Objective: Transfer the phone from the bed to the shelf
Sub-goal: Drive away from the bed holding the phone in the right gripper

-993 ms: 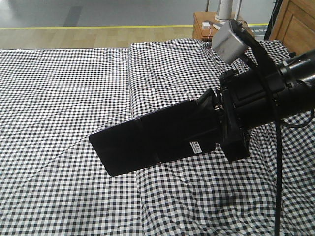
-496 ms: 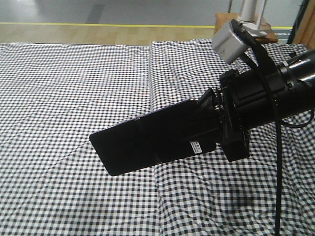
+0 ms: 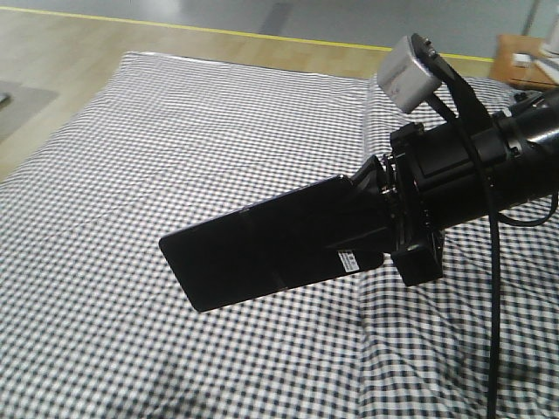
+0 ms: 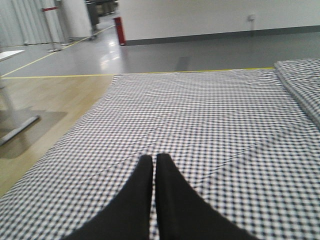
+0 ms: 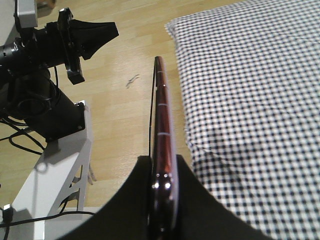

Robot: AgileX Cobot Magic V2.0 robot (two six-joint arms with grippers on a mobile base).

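1. The right gripper [image 5: 162, 165] has its black fingers [image 5: 187, 200] clamped on one short end of the phone [image 3: 262, 253]. The phone is held clear above the bed [image 3: 175, 140], with its glossy black face towards the front camera and its far end dipping lower left.
2. A small white sticker [image 3: 349, 260] sits on the phone beside the fingers; its print is too small to read.
3. From the right wrist the phone shows edge-on, with a pinkish rim crossed by thin pale bands.
4. A grey camera box [image 3: 406, 74] rides on top of the right arm.
5. The left gripper [image 4: 153, 160] has its fingers pressed together with nothing between them, hanging above the checked cover near the bed's edge.
6. The black-and-white gingham cover is creased, with a raised fold [image 3: 371, 113] running away from the camera.
7. Beyond the bed lie the wooden floor [image 4: 50, 95] and a yellow line [image 3: 262, 35], then grey floor.
8. An orange-brown table [image 3: 524, 65] shows at the upper right.
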